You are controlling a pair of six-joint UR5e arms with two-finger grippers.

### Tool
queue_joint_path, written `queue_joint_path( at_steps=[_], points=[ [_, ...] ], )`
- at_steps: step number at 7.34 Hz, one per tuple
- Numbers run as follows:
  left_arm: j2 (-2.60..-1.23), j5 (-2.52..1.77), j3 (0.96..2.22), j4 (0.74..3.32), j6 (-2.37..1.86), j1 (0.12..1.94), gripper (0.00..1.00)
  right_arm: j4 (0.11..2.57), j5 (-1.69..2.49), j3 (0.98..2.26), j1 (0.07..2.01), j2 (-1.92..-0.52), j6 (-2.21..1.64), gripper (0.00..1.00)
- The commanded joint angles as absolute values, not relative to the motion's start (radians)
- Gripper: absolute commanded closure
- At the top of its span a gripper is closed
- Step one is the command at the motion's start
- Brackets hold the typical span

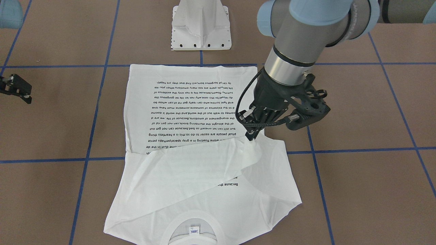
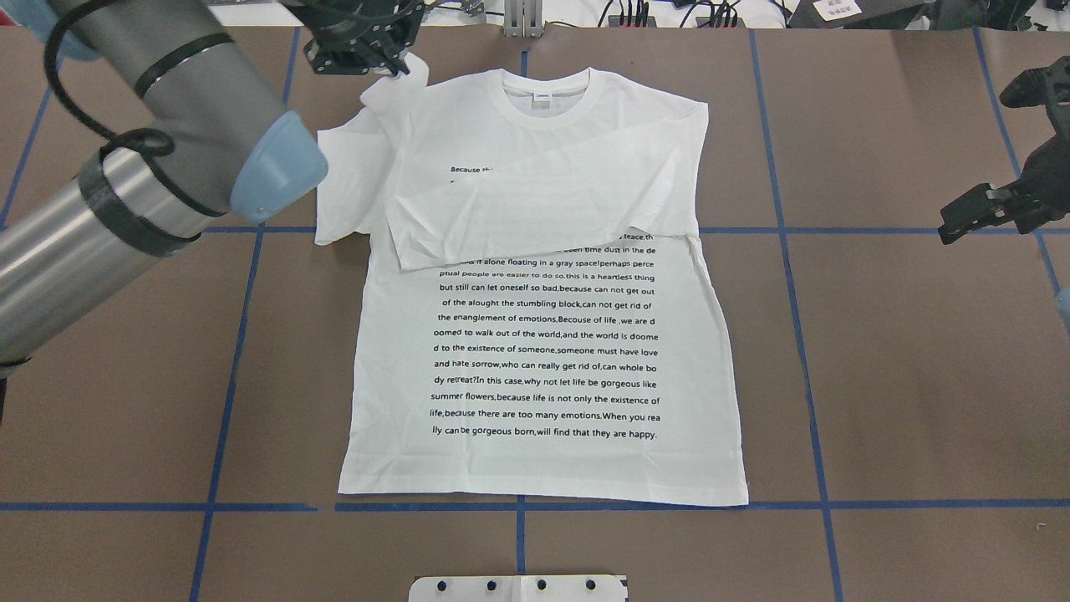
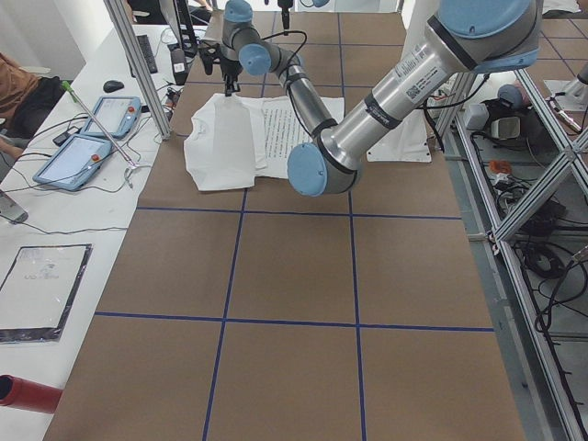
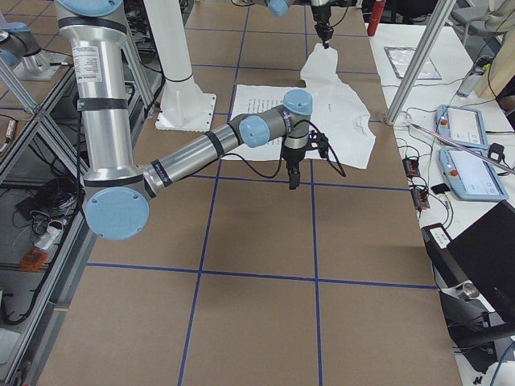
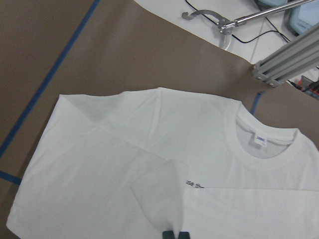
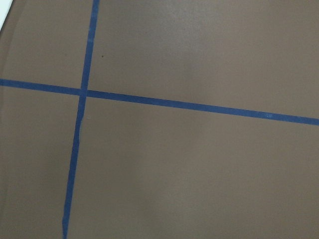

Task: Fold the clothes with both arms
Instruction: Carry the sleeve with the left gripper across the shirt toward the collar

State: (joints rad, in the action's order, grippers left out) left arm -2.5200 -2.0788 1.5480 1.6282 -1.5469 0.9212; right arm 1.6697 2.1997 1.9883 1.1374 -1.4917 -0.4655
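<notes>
We see the white T-shirt (image 2: pixel 543 368) flat on the worktop (image 2: pixel 878 376), one sleeve (image 2: pixel 535 213) folded across its chest, the left fingers (image 5: pixel 168 235) pinching the other sleeve (image 2: pixel 384 109), the right fingers (image 2: pixel 961 219) empty but too unclear to tell whether open or shut, and we think the body folds are not yet done.

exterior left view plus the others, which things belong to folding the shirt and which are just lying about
Job in hand:
white T-shirt, one sleeve folded across the chest
left gripper, shut on the other sleeve
right gripper, off the shirt

Lying about:
two tablets, mouse and red cylinder on the side bench
white pedestal base
</notes>
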Motion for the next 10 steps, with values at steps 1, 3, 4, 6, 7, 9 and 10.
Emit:
queue_joint_path(
  at_steps=[1, 3, 4, 6, 7, 9, 10],
  points=[
    [-2.617, -2.158, 1.506, 1.646, -1.644, 0.920, 1.00, 1.669, 2.200, 1.988, 1.138, -1.493, -0.466, 0.00],
    [-2.609, -2.215, 1.546, 1.643, -1.670, 0.919, 1.00, 1.669, 2.200, 1.985, 1.138, -1.486, -0.474, 0.00],
    [-2.608, -2.212, 1.545, 1.646, -1.684, 0.893, 1.00, 1.669, 2.200, 1.983, 1.138, -1.483, -0.476, 0.00],
    [-2.593, -2.200, 1.537, 1.646, -1.692, 0.847, 1.00, 1.670, 2.200, 1.979, 1.137, -1.479, -0.477, 0.00],
    [-2.583, -2.134, 1.522, 1.690, -1.722, 0.777, 1.00, 1.669, 2.200, 1.979, 1.137, -1.479, -0.477, 0.00],
    [-2.600, -2.080, 1.362, 1.898, -1.843, 0.700, 1.00, 1.671, 2.200, 1.968, 1.137, -1.477, -0.476, 0.00],
    [-2.617, -2.035, 1.301, 1.942, -1.867, 0.665, 1.00, 1.669, 2.200, 1.953, 1.137, -1.474, -0.472, 0.00]
  ],
)
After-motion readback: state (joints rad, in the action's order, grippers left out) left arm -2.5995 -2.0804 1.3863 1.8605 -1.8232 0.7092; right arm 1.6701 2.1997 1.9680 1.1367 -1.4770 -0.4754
